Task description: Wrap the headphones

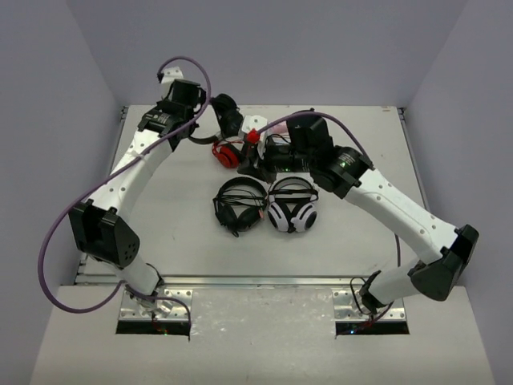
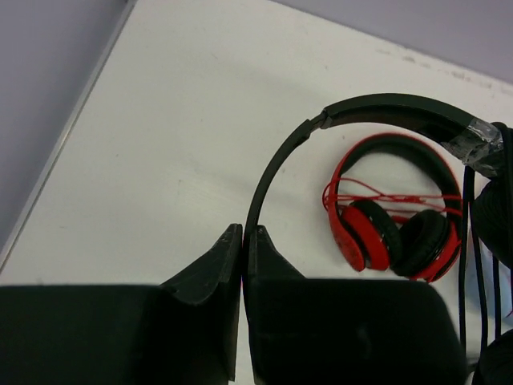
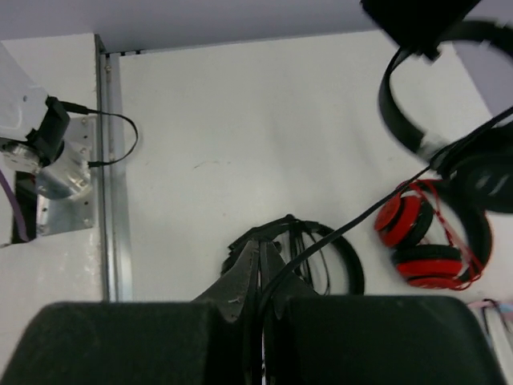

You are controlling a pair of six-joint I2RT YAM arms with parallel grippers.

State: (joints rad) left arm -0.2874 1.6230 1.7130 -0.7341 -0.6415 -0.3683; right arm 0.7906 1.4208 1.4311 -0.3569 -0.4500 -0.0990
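The headphones (image 1: 227, 112), a black pair with big cups, are at the far side of the bench (image 1: 168, 208), a little left of the middle. The left hand (image 2: 243, 233) is closed on their headband (image 2: 361, 108). Their thin black cable (image 3: 361, 215) runs to the right hand (image 3: 264, 255), which is closed on it. Just on the near side of them lies a red pair (image 1: 227, 152). Nearer still, in the middle, a small black pair (image 1: 239, 204) and a white pair (image 1: 292, 206) lie side by side.
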